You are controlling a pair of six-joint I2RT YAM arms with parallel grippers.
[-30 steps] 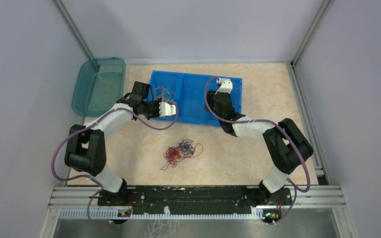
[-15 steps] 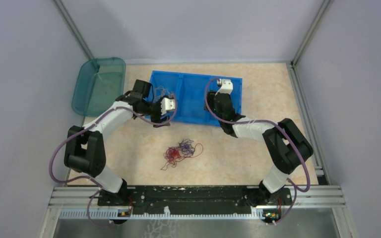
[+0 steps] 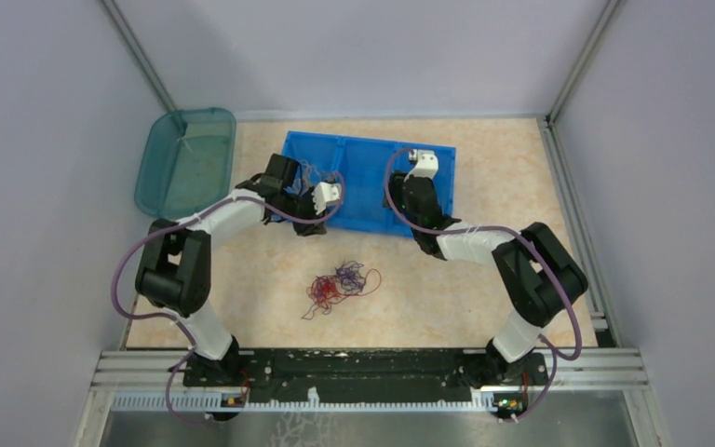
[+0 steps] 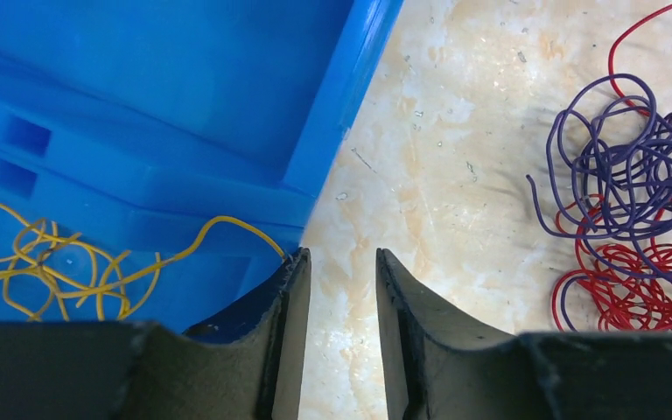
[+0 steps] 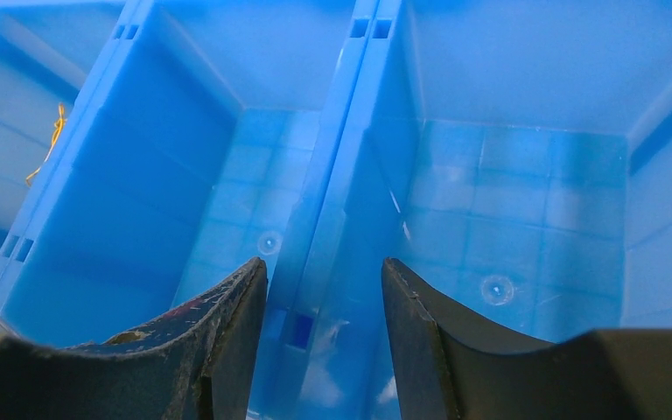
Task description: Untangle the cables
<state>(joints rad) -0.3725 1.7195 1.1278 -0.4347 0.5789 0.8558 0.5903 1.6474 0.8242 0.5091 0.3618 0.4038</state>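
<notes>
A tangle of red and purple cables (image 3: pixel 340 284) lies on the table in front of the blue bin (image 3: pixel 363 200); the left wrist view has its purple cable (image 4: pixel 639 166) over the red one (image 4: pixel 630 289). A yellow cable (image 4: pixel 52 262) lies curled in the bin's left compartment (image 3: pixel 309 172), one end reaching the left fingertip. My left gripper (image 4: pixel 341 254) hangs open over bare table at the bin's front wall (image 3: pixel 330 193), holding nothing. My right gripper (image 5: pixel 324 262) is open and empty above a divider inside the bin (image 3: pixel 419 160).
A teal tub (image 3: pixel 186 158) stands at the back left next to the bin. The bin (image 5: pixel 507 70) has three compartments; the two under the right gripper hold nothing. Grey walls close the table on three sides.
The left arm's elbow has swung forward, and its gripper has shifted a little right and forward along the bin's front. The right arm and the tangle have not moved.
</notes>
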